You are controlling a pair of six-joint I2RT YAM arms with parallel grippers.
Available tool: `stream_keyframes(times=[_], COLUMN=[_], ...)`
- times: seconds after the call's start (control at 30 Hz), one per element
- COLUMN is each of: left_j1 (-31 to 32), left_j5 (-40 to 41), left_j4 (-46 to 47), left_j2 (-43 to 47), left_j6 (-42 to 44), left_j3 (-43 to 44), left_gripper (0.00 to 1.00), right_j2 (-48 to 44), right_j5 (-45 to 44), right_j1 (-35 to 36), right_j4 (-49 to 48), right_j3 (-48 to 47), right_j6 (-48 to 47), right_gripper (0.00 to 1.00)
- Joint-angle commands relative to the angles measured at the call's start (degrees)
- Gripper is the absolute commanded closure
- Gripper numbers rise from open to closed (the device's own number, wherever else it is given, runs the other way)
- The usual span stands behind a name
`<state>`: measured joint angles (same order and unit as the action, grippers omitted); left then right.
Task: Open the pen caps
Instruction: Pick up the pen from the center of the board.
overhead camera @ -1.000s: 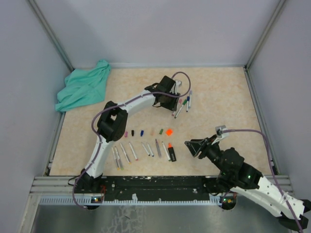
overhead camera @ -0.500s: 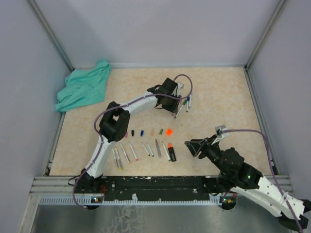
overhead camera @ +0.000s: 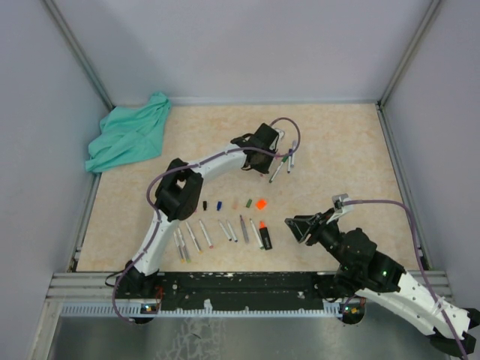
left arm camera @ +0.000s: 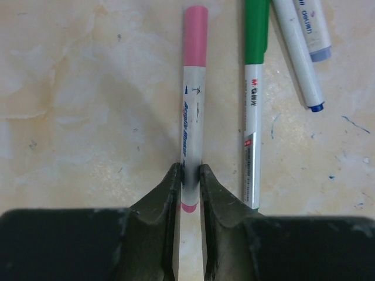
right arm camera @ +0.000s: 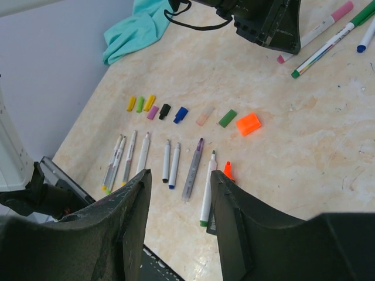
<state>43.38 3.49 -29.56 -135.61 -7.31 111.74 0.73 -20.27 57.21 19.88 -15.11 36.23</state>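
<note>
Near edge: metal rail [overhead camera: 247,286] carrying both arm bases. Right gripper [right arm camera: 180,175] hovers well above the beige marbled table [overhead camera: 345,150], jaws apart, nothing between them. Just to its left lies a row of uncapped pens [right arm camera: 167,161]. Beyond those, the loose pen caps [right arm camera: 180,115] sit in a line, the orange one at the right end. Further out, left gripper [left arm camera: 188,172] is clamped on the barrel of a pink-capped pen [left arm camera: 191,117] lying flat, cap on, with a green pen [left arm camera: 253,117] just beside it. Teal cloth [overhead camera: 127,135] is bunched in the far-left corner. Plain grey walls [overhead camera: 262,45] on three sides.
</note>
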Motion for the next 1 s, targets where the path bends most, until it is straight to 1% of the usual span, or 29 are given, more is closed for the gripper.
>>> stream_keyframes(times=[0.0,0.17,0.33,0.4,0.47,0.53,0.6,0.67,0.73,0.8,0.87,0.97], left_j1=[-0.1,-0.4,-2.3,-3.2,-3.7,-3.9,-4.1,-4.4,-4.6,-4.9,-5.0,-5.2], left_j5=[9.0,10.8,9.9,8.2,6.9,5.9,5.0,4.4,3.5,2.5,1.5,0.2], left_j4=[-5.1,-3.2,-2.7,-2.3,-1.6,-1.3,-1.3,-2.0,-2.6,-2.7,-2.7,-2.9], left_j2=[-1.2,1.9,3.2,3.8,4.1,3.9,3.2,1.9,0.9,0.3,-0.1,0.1], left_j6=[1.9,3.2,2.5,2.2,2.2,2.4,2.7,3.0,3.3,3.5,3.6,3.7], left_j3=[0.0,-4.2,-6.7,-7.6,-8.4,-8.1,-7.2,-5.7,-4.7,-4.5,-4.5,-4.6], left_gripper=[0.82,0.84,0.83,0.79,0.7,0.64,0.62,0.62,0.64,0.68,0.75,0.9], right_j2=[-0.8,-0.8,-0.8,-0.8,-0.9,-0.8,-0.9,-0.8,-0.8,-0.8,-0.8,-0.8], right_j5=[0.3,0.5,1.0,1.0,1.0,0.9,0.9,0.9,0.9,0.8,0.8,1.0], right_j1=[-0.3,-0.3,-0.3,-0.3,-0.3,-0.3,-0.3,-0.3,-0.3,-0.3,-0.3,-0.3], right_j4=[-0.3,-0.7,-0.8,-0.6,-0.6,-0.8,-0.9,-0.8,-0.4,-0.1,0.0,-0.2], right_j3=[-2.1,-1.6,-1.3,-1.3,-1.3,-1.2,-1.1,-1.2,-1.4,-1.6,-1.6,-1.5], right_j6=[0.2,0.6,1.0,1.0,1.0,1.0,0.9,0.9,0.9,1.0,0.9,0.9], right_gripper=[0.54,0.54,0.54,0.55,0.55,0.54,0.54,0.54,0.54,0.55,0.54,0.54])
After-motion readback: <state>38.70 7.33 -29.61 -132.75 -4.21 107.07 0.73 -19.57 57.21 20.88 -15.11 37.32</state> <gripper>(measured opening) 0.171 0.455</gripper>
